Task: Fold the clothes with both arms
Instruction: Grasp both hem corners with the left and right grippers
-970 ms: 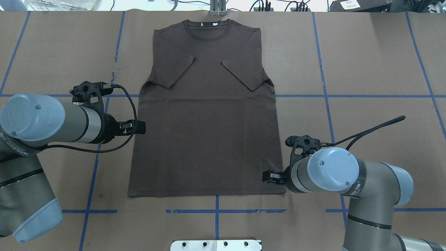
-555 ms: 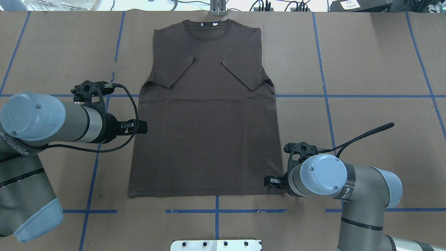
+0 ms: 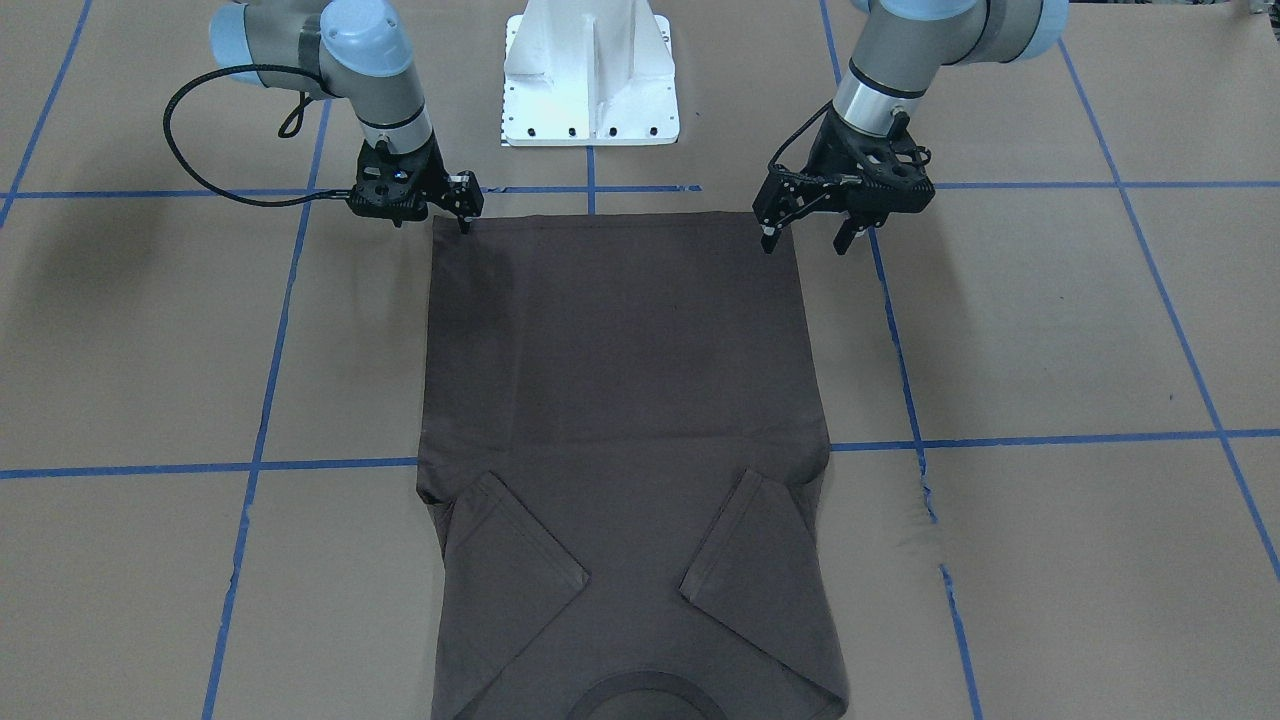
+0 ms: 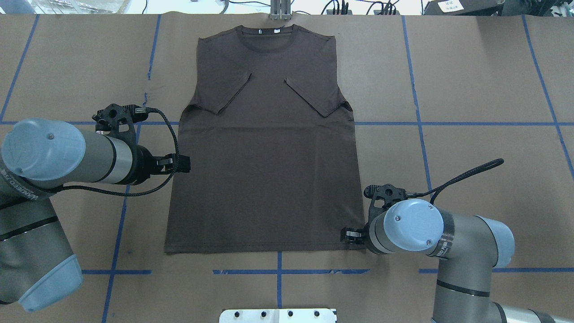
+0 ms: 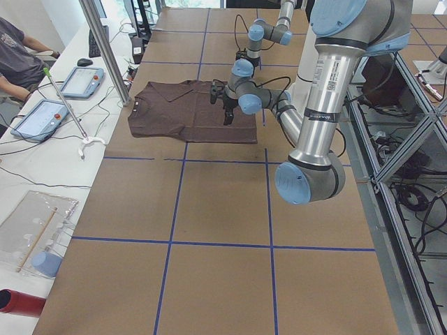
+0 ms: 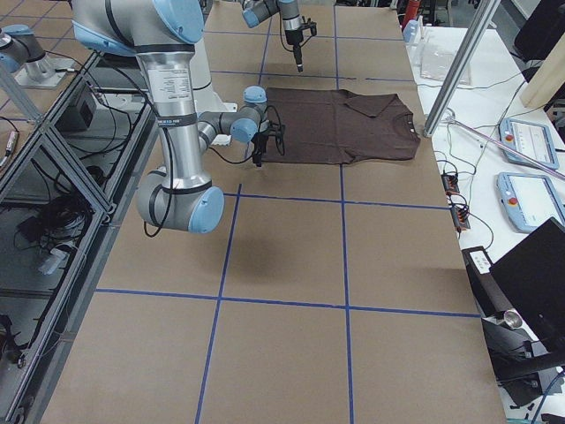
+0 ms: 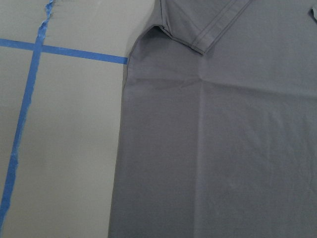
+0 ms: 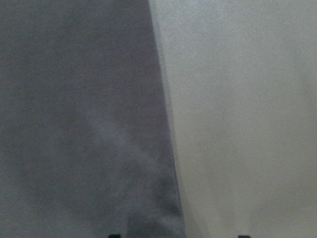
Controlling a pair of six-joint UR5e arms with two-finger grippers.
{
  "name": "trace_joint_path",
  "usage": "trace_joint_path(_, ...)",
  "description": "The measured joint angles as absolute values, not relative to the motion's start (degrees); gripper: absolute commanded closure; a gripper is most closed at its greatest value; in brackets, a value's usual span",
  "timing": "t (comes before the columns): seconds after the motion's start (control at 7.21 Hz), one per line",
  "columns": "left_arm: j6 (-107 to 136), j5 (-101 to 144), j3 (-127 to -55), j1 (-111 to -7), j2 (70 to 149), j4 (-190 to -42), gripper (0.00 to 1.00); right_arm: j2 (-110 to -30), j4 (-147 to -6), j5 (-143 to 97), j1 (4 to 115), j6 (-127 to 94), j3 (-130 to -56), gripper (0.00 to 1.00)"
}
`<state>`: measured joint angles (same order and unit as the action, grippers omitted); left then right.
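Right pincer (image 3: 464,215) wide, low at T-shirt (image 3: 620,340) hem corner; left pincer (image 3: 804,245) wide, raised. You pinch the right pincer's corner first, with the left still raised.

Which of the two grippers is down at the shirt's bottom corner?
The right gripper, low at the T-shirt hem corner; the left gripper hangs higher, jaws open.

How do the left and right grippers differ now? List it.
Height: the left gripper hangs well above the T-shirt; the right gripper is down at its hem corner. Wrist views: the left gripper's shows a wide stretch of shirt; the right gripper's, a blurred close-up of its edge. Both are open.
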<state>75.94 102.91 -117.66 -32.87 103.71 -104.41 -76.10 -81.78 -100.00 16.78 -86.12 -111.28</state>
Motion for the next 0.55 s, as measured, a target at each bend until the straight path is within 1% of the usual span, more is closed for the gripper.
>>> trace_joint_path(0.14, 75.94, 102.92, -117.66, -32.87, 103.71, -104.41, 0.00, -75.92, -81.78, -100.06, 16.74, -86.11, -111.27, 1.00)
trace_joint_path(0.55, 75.94, 102.86, -117.64, -32.87, 104.14, -104.34, 0.00, -75.96, -81.77, -100.11, 16.77, -85.97, -111.62, 1.00)
